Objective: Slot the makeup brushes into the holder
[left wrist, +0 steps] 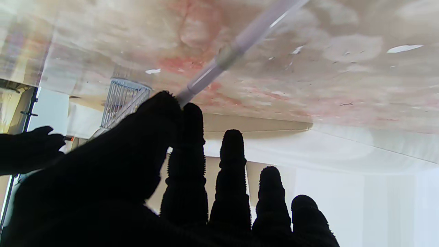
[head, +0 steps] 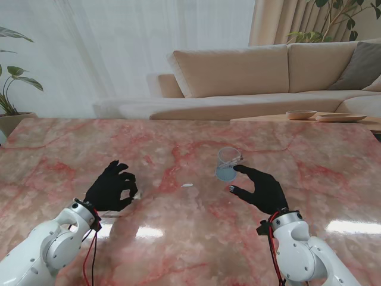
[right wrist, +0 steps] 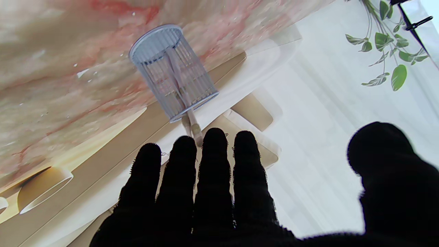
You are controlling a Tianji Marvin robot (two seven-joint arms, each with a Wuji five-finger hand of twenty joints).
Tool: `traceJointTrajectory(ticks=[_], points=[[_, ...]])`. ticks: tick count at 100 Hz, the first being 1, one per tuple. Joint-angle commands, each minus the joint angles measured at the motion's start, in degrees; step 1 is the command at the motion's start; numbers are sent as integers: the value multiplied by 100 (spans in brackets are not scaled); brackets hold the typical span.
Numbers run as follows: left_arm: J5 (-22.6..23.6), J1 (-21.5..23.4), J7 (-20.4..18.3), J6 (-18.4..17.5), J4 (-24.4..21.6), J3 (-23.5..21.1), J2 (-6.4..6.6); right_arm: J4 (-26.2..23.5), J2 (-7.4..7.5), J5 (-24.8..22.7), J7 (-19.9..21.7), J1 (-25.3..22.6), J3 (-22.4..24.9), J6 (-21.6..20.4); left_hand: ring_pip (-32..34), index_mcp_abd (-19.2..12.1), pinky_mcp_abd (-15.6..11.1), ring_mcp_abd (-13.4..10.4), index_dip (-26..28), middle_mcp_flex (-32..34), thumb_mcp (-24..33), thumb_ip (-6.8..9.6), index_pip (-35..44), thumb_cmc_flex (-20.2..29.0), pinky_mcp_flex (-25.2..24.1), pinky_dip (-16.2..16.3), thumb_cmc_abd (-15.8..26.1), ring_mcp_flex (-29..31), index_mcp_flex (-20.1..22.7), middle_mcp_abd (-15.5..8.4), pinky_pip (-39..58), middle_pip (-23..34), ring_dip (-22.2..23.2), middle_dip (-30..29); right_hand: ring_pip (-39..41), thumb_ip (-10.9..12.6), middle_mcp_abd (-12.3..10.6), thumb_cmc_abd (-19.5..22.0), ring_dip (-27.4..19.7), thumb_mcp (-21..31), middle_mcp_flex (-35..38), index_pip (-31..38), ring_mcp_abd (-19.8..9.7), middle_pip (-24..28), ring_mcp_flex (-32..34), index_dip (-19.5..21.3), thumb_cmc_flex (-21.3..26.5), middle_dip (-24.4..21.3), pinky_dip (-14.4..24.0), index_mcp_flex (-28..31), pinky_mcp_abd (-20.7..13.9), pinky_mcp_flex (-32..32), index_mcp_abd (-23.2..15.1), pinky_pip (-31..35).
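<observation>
The holder (head: 227, 164), a pale blue ribbed cup, stands upright on the marble table (head: 178, 238) right of the middle. In the right wrist view the holder (right wrist: 173, 72) has two brushes (right wrist: 179, 80) leaning inside, their ends past the rim. My right hand (head: 260, 189) is open just nearer to me than the holder, fingers spread beside its wall, holding nothing. My left hand (head: 112, 186) is on the left side, low over the table, thumb and index pinched on one end of a pale lilac makeup brush (left wrist: 236, 46). The holder (left wrist: 124, 100) lies well to the right of that hand.
A small white fleck (head: 187, 185) lies on the table between the hands. Beyond the far table edge are a beige sofa (head: 250, 77), a low side table with shallow bowls (head: 300, 114), and a potted plant (head: 9, 89) at the left.
</observation>
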Motion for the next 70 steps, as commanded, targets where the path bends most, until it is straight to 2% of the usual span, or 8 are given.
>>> traceJointTrajectory(ticks=[1,35,70], points=[[0,-41,23,33,-77,75,-63,74,-21,1,76,-19,-94,-35,149,-296,-36,-10,43,108,-70,-32,137,102,-31,39,119,78,235,-56,-42,27,19,33,74,156,-5,-129,171,108,54,29,72,30,171,-44,129,78,146,118,-57,78,20,205],[-214,-198,98,90,-184,353,-121,345,0,50,165,261,-584,-64,145,-325,-28,5,70,111,-97,-31,110,106,-30,53,134,91,232,-58,-56,9,11,24,595,61,14,-458,713,361,315,116,264,158,829,-72,230,186,808,198,312,499,-29,1218],[-463,-440,203,192,-141,765,-186,771,-2,333,413,852,-1368,100,143,-338,-24,17,98,118,-139,-27,93,130,-30,56,162,91,221,-63,-69,7,11,13,1440,-20,-21,-986,1320,263,623,210,252,383,1908,-83,893,274,1285,230,572,1273,-36,2453]])
